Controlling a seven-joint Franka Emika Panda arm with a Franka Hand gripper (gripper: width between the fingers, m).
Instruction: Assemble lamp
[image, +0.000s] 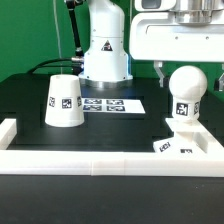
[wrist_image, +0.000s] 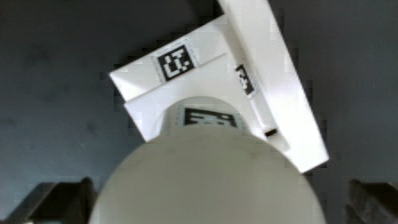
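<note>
Exterior view: round white plastic bulb (image: 185, 92) stands upright on flat angular white base (image: 192, 146), at the white frame's front corner, that view's right.
Gripper (image: 186, 66): spread astride the bulb, likely to twist it home.
Shade (image: 61, 102): white truncated cone, left edge, kept clear.

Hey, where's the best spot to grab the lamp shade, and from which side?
Probably from above, pinching the lamp shade across its narrow top: it stands upright, wide end down, so its walls taper to the smallest span there.
</note>
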